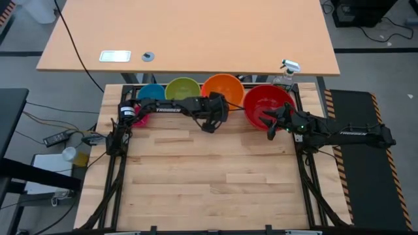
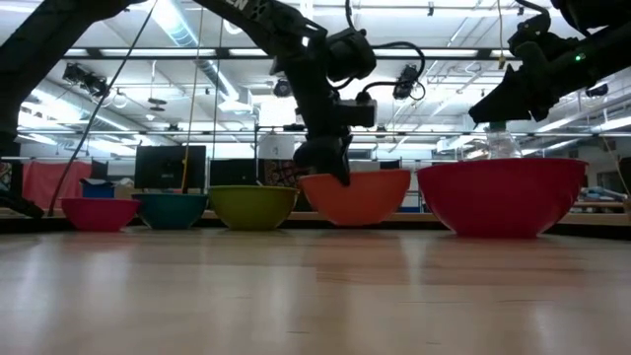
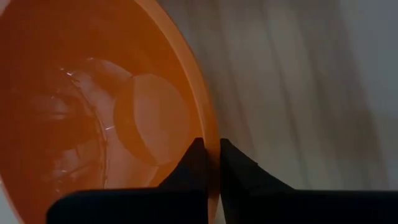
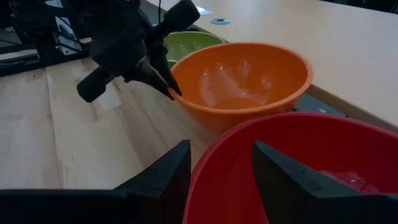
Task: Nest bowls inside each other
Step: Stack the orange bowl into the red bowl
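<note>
Left gripper (image 4: 169, 84) is clamped down on the near rim of the orange bowl (image 4: 249, 78), one finger inside the wall and one outside, and its own wrist view shows the two dark tips pinched tight with the thin orange edge between them — a rim pinch, which looks like the sensible hold for a smooth round bowl with nothing else to grab. That orange bowl sits in the row along the far edge of the wooden table (image 1: 209, 176), with the lime green bowl (image 1: 182, 88) just beside it on one side and the big red bowl (image 1: 268, 104) on the other; blue bowl (image 1: 151, 93) comes next down the line, and the small magenta pink bowl (image 2: 99, 212) closes the row at the left arm's base. All five are upright and separate, so no nesting is done yet. Over on the other side, the right gripper (image 4: 221, 165) hangs with its fingers spread, hovering above the red bowl without closing on it, seemingly there to steady the largest bowl as the receiver. My read: orange is second largest, so it goes into red first, and the lift will need the bowl kept level, since a one-sided rim grip lets it tip or slip
</note>
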Tool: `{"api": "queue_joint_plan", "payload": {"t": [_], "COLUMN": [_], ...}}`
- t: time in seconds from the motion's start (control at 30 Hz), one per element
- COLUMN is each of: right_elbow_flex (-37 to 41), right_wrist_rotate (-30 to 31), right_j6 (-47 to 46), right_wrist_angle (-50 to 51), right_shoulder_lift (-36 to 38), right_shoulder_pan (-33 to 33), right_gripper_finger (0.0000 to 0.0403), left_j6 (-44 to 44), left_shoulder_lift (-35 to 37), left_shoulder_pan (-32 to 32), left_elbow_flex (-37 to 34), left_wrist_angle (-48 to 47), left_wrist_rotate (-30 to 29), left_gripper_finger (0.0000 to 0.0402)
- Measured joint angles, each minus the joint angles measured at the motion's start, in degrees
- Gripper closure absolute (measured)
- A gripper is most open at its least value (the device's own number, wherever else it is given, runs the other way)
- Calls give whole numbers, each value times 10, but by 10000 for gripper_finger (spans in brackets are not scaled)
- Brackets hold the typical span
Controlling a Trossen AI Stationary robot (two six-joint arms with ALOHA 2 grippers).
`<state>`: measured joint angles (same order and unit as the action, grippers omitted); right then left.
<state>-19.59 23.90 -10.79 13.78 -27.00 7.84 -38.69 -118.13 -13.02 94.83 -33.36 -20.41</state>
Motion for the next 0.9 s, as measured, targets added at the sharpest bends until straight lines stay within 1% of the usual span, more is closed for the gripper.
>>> {"api": "queue_joint_plan", "payload": {"t": [0.13,0.23,0.33,0.43,0.5,0.57,0.73,0.8,0.9], "right_elbow_flex": [0,0,0,0,0,0,0,0,0], "right_wrist_rotate": [0,3,3,2,-16,-33,-39,-46,-68], "right_j6": [-1,-1,0,10,35,60,72,64,58], "right_wrist_angle": [-1,-6,-14,-41,-83,-115,-116,-113,-112], "right_shoulder_lift": [0,0,0,1,12,29,85,102,119], "right_shoulder_pan": [0,0,0,0,-1,-4,-7,-7,-8], "right_gripper_finger": [227,227,227,227,227,227,227,227,227], "left_j6": [-1,-14,-39,-94,-150,-204,-299,-326,-333], "left_shoulder_lift": [0,0,0,0,0,0,0,0,1], "left_shoulder_pan": [4,4,4,4,3,1,-2,-6,-16], "left_elbow_flex": [0,0,0,0,0,0,0,0,0], "left_wrist_angle": [29,70,133,202,240,270,325,341,346], "left_wrist_rotate": [-49,-74,-82,-79,-56,-17,75,129,233], "left_gripper_finger": [389,389,389,389,389,389,388,388,388]}}
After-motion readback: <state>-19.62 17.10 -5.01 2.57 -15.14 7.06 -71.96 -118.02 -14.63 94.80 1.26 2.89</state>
